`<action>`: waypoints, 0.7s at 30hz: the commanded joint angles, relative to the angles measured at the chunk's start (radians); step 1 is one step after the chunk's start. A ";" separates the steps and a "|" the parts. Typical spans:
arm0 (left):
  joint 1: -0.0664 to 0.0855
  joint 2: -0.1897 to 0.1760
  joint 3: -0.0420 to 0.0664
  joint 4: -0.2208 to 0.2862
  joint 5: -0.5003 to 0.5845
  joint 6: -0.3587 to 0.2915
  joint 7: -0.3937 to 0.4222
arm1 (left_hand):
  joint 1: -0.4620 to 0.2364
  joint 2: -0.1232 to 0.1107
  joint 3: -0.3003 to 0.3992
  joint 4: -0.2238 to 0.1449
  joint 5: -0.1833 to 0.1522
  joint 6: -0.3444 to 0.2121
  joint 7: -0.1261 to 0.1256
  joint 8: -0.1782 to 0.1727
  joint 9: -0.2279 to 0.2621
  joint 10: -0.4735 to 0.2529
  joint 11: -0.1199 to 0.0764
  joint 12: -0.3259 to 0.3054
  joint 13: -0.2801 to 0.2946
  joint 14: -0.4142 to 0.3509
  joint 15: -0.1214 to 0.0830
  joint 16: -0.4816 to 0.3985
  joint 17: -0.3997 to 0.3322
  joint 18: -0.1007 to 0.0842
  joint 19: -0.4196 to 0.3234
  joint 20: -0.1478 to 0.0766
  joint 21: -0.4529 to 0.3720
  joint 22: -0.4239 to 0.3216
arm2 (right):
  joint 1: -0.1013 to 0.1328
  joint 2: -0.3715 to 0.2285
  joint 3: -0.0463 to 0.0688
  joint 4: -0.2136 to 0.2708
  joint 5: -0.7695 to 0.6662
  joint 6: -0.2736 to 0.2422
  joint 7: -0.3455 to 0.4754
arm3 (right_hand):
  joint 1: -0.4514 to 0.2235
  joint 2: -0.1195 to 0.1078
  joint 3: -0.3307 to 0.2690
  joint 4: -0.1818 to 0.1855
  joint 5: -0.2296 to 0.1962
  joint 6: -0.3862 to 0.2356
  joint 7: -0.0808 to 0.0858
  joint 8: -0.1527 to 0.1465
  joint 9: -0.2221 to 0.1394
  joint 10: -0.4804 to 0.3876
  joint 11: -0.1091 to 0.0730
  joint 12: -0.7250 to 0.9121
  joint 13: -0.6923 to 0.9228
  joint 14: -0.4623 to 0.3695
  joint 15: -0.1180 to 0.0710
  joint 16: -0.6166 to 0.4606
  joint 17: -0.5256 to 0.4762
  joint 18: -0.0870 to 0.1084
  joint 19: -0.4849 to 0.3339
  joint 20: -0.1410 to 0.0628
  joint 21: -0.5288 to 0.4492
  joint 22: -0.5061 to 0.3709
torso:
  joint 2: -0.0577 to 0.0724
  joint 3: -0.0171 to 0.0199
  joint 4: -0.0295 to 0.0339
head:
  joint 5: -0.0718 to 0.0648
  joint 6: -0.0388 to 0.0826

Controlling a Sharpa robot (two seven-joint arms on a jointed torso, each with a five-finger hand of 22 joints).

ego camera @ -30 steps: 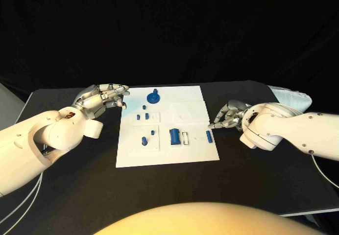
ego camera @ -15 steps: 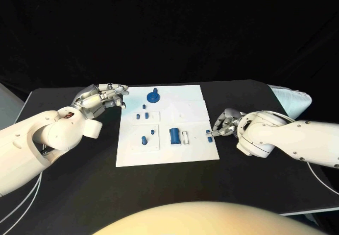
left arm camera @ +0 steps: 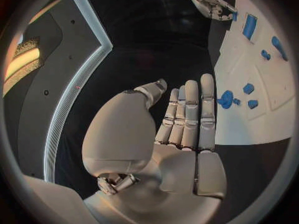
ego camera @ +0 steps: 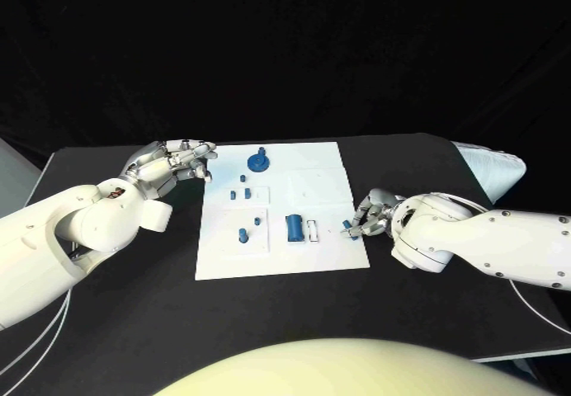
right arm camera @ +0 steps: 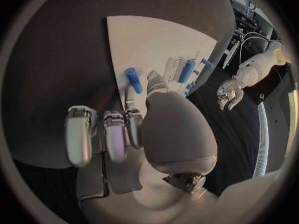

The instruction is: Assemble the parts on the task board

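Blue parts sit spread over the white board (ego camera: 321, 252) in the middle of the black bench (ego camera: 143, 322), most of them standing or lying in their own shallow pockets, which suggests a kit laid out for assembly. A round knobbed part (ego camera: 260, 162) stands near the board's far edge, two small pegs (ego camera: 239, 195) sit in a pocket below it, two more lie nearer the robot on the left, and a larger block (ego camera: 294, 230) rests beside a white slot in the middle.

One short cylinder (right arm camera: 133, 79) lies at the board's right edge, just beside the right hand (ego camera: 370, 216). That hand is low at this edge with its fingers closed and curled toward the cylinder; in the right wrist view they hold nothing. It looks placed for picking up this part, which I judge to be the step in hand.

At the board's far left corner the left hand (ego camera: 170, 165) hovers, fingers straight and close together, grasping nothing; it seems to be waiting clear of the work.

Matte and dark, the bench carries a white padded object (ego camera: 490, 169) at its far right, and the room behind is black.
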 commanded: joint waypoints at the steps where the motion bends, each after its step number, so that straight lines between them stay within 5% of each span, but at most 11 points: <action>1: -0.001 0.001 0.000 0.001 -0.001 0.016 0.006 | -0.004 0.005 -0.002 0.011 0.001 -0.006 0.000 0.008 -0.002 -0.008 0.002 -0.005 -0.001 0.000 0.005 -0.004 0.002 0.013 0.008 -0.001 -0.009 -0.002 | -0.002 0.004 0.000 -0.005 -0.036 -0.001 -0.015 | 0.016 0.003 0.010 -0.001 0.006 0.005 -0.003 0.006 0.003 0.016 -0.008 0.004 0.152 0.104 -0.009 0.004 0.263 -0.017 0.071 -0.011 0.002 0.214 | 0.000 0.0000 0.0003 | 0.002 0.000; 10: -0.001 0.001 0.000 0.001 -0.001 0.017 0.006 | -0.004 0.005 -0.002 0.011 0.001 -0.006 0.000 0.008 -0.002 -0.008 0.002 -0.005 -0.001 0.000 0.005 -0.004 0.002 0.013 0.008 -0.001 -0.009 -0.002 | -0.007 0.017 -0.001 -0.027 -0.043 0.015 -0.016 | 0.037 0.008 0.027 -0.003 0.034 -0.004 -0.003 0.008 0.006 0.013 -0.010 0.000 0.150 0.104 -0.011 0.004 0.263 -0.017 0.070 -0.014 -0.001 0.214 | 0.000 0.0008 0.0011 | 0.007 0.000; 14: -0.002 0.000 0.000 0.001 -0.001 0.017 0.006 | -0.004 0.005 -0.002 0.011 0.001 -0.006 0.000 0.008 -0.002 -0.008 0.002 -0.005 -0.001 0.000 0.005 -0.004 0.002 0.013 0.008 -0.001 -0.009 -0.002 | -0.013 0.026 -0.002 -0.032 -0.061 0.025 -0.017 | 0.116 0.023 0.077 -0.015 0.052 -0.007 -0.007 0.008 0.005 0.012 -0.013 -0.001 0.149 0.104 -0.015 0.004 0.263 -0.018 0.071 -0.018 0.001 0.215 | 0.000 0.0004 0.0025 | 0.010 0.000; 15: -0.002 0.000 0.000 0.002 -0.001 0.017 0.006 | -0.004 0.005 -0.002 0.011 0.001 -0.006 0.000 0.008 -0.002 -0.008 0.002 -0.005 -0.001 0.000 0.005 -0.004 0.002 0.013 0.008 -0.001 -0.009 -0.002 | -0.014 0.028 -0.002 -0.032 -0.065 0.027 -0.017 | 0.138 0.026 0.096 -0.017 0.028 -0.006 -0.007 0.007 0.004 0.011 -0.014 -0.001 0.149 0.104 -0.016 0.004 0.263 -0.018 0.071 -0.019 0.001 0.216 | 0.000 0.0004 0.0026 | 0.010 0.000; 16: -0.002 -0.001 0.000 0.002 -0.002 0.017 0.006 | -0.004 0.005 -0.002 0.011 0.001 -0.006 0.000 0.008 -0.002 -0.008 0.002 -0.005 -0.001 0.000 0.005 -0.004 0.002 0.013 0.008 -0.001 -0.009 -0.002 | -0.015 0.029 -0.002 -0.032 -0.070 0.031 -0.017 | 0.181 0.027 0.153 -0.016 -0.043 -0.003 -0.006 0.003 -0.001 0.010 -0.014 -0.002 0.149 0.104 -0.016 0.004 0.263 -0.018 0.071 -0.021 0.002 0.216 | 0.001 0.0005 0.0032 | 0.010 0.000; 19: -0.002 -0.002 0.000 0.002 -0.002 0.017 0.005 | -0.004 0.005 -0.002 0.011 0.001 -0.006 0.000 0.008 -0.002 -0.008 0.002 -0.005 -0.001 0.000 0.005 -0.004 0.002 0.013 0.008 -0.001 -0.009 -0.002 | -0.018 0.033 -0.002 -0.031 -0.080 0.045 -0.017 | 0.204 -0.025 0.293 -0.009 -0.026 0.012 -0.002 -0.004 -0.010 0.009 -0.010 -0.002 0.150 0.104 -0.013 0.004 0.263 -0.019 0.073 -0.018 0.005 0.219 | 0.000 -0.0002 0.0008 | 0.013 0.000; 21: -0.003 -0.002 0.000 0.002 -0.002 0.017 0.005 | -0.004 0.005 -0.002 0.011 0.001 -0.006 0.000 0.008 -0.002 -0.008 0.002 -0.005 -0.001 0.000 0.005 -0.004 0.002 0.013 0.008 -0.001 -0.009 -0.002 | -0.018 0.034 -0.002 -0.030 -0.083 0.051 -0.017 | 0.195 -0.041 0.334 -0.011 -0.014 0.015 -0.002 -0.003 -0.011 0.010 -0.010 -0.002 0.150 0.104 -0.013 0.004 0.263 -0.019 0.073 -0.018 0.005 0.220 | 0.000 -0.0003 -0.0004 | 0.013 0.000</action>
